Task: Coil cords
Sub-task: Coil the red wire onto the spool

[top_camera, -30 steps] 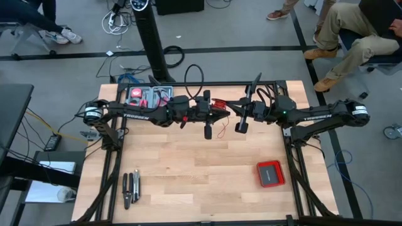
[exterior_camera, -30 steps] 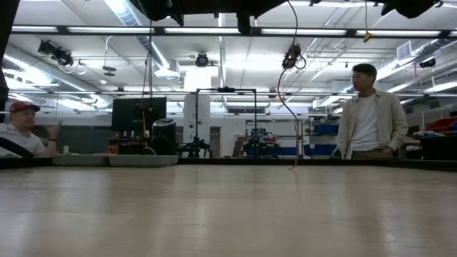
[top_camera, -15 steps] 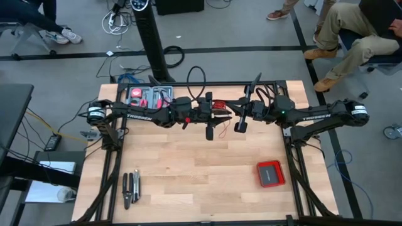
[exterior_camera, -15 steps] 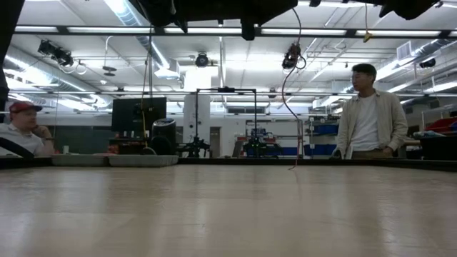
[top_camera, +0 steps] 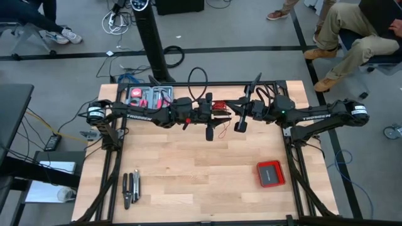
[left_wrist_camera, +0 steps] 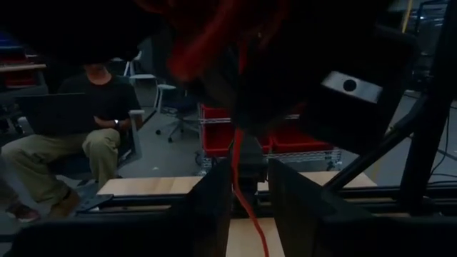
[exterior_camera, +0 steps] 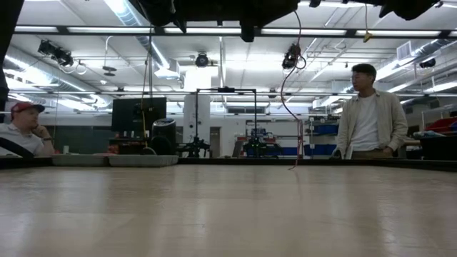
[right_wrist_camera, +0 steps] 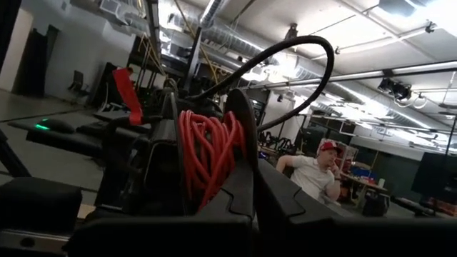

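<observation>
The cord is a thin red wire, mostly wound as a coil on a small black spool. It is held high over the table's far middle. A loose strand hangs from it, and its end reaches the tabletop. My right gripper comes in from the right and is shut on the spool. My left gripper faces it from the left and is open. The strand runs down between its fingers; whether it touches them I cannot tell. My right gripper pinches the black spool by the rim of one flange between its two fingers. The fingers come nearly level from the table's right side. The spool stands on edge above the fingers, lifted clear of the table, and the free wire hangs slack below it.
A flat red square box lies near the front right. Dark pliers lie at the front left, and a tool tray sits at the far left. People sit and stand in the room beyond the table.
My left gripper has opened beside the spool and let go of the wire. The hanging strand has swung a little and now falls in a wider bow. My right gripper has kept still with the spool.
</observation>
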`<control>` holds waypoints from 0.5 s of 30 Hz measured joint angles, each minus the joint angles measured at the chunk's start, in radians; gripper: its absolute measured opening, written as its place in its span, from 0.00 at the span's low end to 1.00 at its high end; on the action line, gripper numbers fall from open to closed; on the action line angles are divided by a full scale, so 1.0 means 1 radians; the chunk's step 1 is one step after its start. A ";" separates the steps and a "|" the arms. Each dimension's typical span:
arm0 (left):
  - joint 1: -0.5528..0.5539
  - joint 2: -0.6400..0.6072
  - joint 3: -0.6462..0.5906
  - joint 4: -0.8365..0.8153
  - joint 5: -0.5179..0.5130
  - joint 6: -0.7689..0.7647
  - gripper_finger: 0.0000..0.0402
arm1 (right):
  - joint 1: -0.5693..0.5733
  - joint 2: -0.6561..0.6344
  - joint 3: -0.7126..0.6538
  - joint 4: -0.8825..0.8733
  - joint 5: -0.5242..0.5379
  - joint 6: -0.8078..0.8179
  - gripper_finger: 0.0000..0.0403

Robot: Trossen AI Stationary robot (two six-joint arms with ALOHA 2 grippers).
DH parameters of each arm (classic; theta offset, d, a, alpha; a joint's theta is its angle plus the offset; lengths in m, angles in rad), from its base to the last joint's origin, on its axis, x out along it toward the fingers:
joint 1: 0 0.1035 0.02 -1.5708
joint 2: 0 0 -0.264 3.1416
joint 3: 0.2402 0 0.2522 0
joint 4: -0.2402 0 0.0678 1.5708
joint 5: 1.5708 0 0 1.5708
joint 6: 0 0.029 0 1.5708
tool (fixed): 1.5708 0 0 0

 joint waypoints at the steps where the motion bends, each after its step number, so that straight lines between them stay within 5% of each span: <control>1: 0.000 0.000 -0.002 -0.001 -0.003 0.001 0.24 | 0.000 0.000 0.000 0.000 0.000 -0.002 0.00; 5: 0.003 -0.001 -0.051 0.016 -0.090 0.029 0.23 | 0.006 0.000 0.002 0.008 -0.016 -0.004 0.00; 15: 0.029 -0.006 -0.100 0.133 -0.061 -0.030 0.23 | 0.014 0.000 0.001 -0.008 -0.007 -0.035 0.00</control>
